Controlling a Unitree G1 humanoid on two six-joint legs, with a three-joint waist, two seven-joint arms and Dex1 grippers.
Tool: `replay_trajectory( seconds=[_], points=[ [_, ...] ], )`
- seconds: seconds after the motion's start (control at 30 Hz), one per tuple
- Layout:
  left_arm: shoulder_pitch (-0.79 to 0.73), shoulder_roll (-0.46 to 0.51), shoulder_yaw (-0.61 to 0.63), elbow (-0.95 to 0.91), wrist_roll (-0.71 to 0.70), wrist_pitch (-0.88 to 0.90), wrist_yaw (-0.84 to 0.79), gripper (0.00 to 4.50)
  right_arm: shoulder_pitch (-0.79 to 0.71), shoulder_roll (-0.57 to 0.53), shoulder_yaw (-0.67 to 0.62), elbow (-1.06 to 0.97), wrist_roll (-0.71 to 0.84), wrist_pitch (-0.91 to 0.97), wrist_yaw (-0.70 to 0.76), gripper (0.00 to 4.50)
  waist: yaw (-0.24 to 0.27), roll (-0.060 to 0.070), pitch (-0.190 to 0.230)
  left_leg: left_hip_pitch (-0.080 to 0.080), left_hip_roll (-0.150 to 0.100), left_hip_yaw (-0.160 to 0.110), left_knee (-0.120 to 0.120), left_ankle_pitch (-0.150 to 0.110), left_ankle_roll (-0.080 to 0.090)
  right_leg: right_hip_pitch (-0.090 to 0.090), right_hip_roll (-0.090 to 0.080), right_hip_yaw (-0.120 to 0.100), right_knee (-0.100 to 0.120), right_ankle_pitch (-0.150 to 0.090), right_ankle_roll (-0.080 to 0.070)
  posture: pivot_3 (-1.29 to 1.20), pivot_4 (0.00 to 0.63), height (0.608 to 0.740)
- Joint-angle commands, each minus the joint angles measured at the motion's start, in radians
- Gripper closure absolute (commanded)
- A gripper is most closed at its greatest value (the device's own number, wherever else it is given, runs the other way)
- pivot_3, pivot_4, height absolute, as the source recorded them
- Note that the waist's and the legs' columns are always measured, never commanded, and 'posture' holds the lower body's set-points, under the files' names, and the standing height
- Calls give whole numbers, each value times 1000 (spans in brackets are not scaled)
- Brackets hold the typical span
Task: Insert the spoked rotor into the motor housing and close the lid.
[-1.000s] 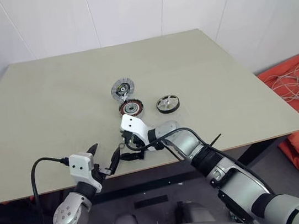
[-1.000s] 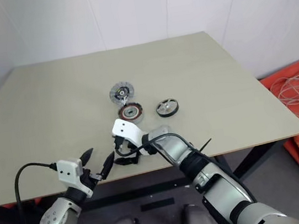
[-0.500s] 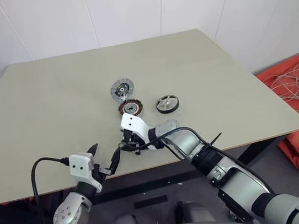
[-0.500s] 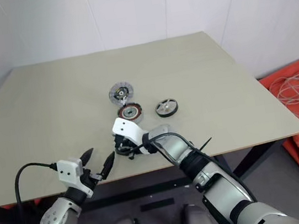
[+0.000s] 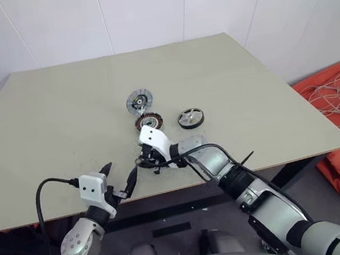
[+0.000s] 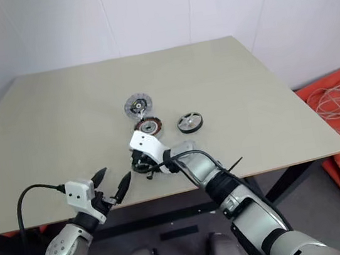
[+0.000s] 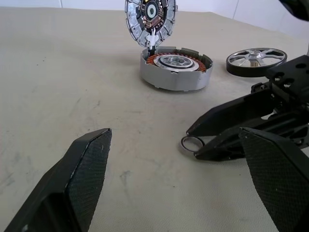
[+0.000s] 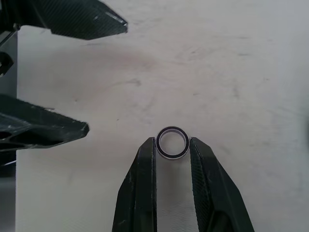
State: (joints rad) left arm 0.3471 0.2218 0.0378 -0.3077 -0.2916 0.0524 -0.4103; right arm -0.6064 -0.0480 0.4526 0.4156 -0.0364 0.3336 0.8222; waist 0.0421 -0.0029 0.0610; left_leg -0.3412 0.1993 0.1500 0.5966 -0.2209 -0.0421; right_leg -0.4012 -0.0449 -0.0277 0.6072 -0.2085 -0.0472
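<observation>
**Right gripper pinches the small ring, main parts untouched**

Near the front edge of the table [image 5: 41, 114], the right gripper [image 8: 172, 145] has its 2 black fingers [image 8: 145, 164] closed on a tiny loose metal ring [image 8: 172, 142], one finger touching each side of it. The left wrist view shows the same ring [image 7: 192, 143] low over the tabletop at those fingertips; whether it is lifted or resting there I cannot tell. The left gripper [image 7: 174, 159] hovers at the table's front edge, fingers spread wide and empty, pointing toward the parts.

The motor housing [image 7: 176, 67] sits just beyond the right gripper, open, its copper windings showing around a silvery centre. The lid [image 7: 151, 14] stands tilted up at the housing's far side, apparently joined to it by short wires. The spoked rotor [image 5: 191, 118] lies flat on the table to the housing's right, near but not touching.

Judging by this, the rotor is not yet inserted and the lid is not closed. To do the step in hand well, the ring should probably be kept centred between the fingertips, since so small a round part could squirt out of a pinch. Any carry should stay slow and low, clear of the lid and its wires.
</observation>
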Motion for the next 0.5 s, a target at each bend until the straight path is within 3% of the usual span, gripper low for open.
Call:
replay_trajectory(
  seconds=[0.03,0.5],
  points=[
    [-14,0,3,-22,-11,-6,-5,0,-63,24,-64,-11,20,-52,-48,3836,0,0,0,0,0,0,0,0,0,0,0,0,0,0,0,0,0,740],
    [-19,-4,7,-9,-13,-12,-5,0,-276,69,-169,312,-24,-125,-268,3836,-1,1,0,3,0,1,0,0,0,-1,0,0,0,3,-6,0,0,740]
  ],
)
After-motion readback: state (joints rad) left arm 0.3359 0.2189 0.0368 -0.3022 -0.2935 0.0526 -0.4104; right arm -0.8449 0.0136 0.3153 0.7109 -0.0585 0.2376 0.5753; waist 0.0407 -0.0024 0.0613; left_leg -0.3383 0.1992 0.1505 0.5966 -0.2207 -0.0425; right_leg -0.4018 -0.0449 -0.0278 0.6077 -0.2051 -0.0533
